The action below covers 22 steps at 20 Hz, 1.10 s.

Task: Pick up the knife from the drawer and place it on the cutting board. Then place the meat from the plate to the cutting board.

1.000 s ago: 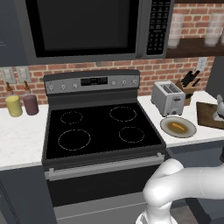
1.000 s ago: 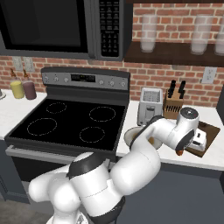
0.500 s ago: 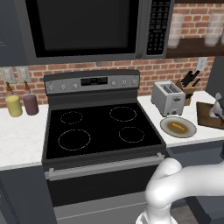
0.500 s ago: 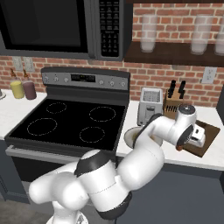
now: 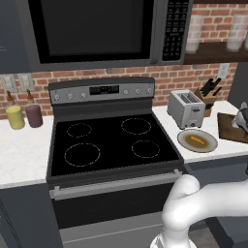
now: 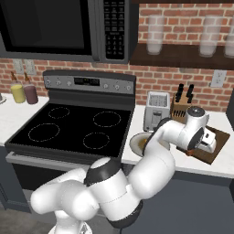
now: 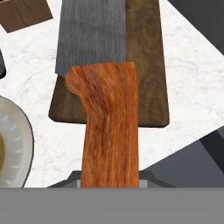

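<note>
Red brick back wall (image 5: 121, 73) behind a black glass-top stove (image 5: 110, 141) with a grey control panel, and a dark built-in microwave (image 5: 97, 30) hung above it. White marbled stone counter (image 5: 22, 157) on both sides of the stove; a yellow jar (image 5: 15, 116) and a maroon jar (image 5: 33, 114) stand close together at the wall on the left. To the right, a silver two-slot toaster (image 5: 186, 108), a wooden block of black-handled knives (image 6: 182, 106), and a dark wooden wall shelf (image 6: 183, 54) carrying clear glasses.
</note>
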### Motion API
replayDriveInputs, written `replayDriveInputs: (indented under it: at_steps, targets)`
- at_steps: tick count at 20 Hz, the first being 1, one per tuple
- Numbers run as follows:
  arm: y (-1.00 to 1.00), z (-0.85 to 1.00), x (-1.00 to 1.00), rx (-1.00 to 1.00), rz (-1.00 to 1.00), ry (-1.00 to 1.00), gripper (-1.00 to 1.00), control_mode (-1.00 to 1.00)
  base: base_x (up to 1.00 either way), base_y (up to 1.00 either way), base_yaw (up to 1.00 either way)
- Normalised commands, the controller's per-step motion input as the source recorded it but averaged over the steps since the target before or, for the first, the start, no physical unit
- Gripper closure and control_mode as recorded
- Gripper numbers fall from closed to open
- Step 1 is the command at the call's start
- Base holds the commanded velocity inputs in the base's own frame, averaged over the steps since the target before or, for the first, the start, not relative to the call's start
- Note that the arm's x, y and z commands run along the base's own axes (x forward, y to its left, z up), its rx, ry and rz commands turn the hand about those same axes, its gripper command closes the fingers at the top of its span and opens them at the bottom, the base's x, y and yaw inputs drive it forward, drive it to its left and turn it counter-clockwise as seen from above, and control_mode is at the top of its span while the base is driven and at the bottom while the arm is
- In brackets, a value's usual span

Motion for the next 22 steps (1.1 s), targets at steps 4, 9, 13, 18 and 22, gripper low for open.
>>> replayDriveInputs:
  at_steps: [4, 9, 13, 18, 22]
  targets:
    - [-0.08, -0.01, 0.06, 0.00, -0.05, 0.00, 1.00, -1.00, 0.00, 0.00, 0.00]
    - [-0.14, -0.06, 0.00, 0.00, -0.04, 0.00, 1.00, -1.00, 0.00, 0.00, 0.00]
    - [-0.22, -0.10, 0.00, 0.00, -0.03, 0.00, 1.00, -1.00, 0.00, 0.00, 0.00]
    - [-0.20, -0.08, 0.10, 0.00, -0.03, 0.00, 1.00, -1.00, 0.00, 0.00, 0.00]
    - [-0.14, -0.12, 0.21, 0.00, -0.01, 0.00, 1.00, -1.00, 0.00, 0.00, 0.00]
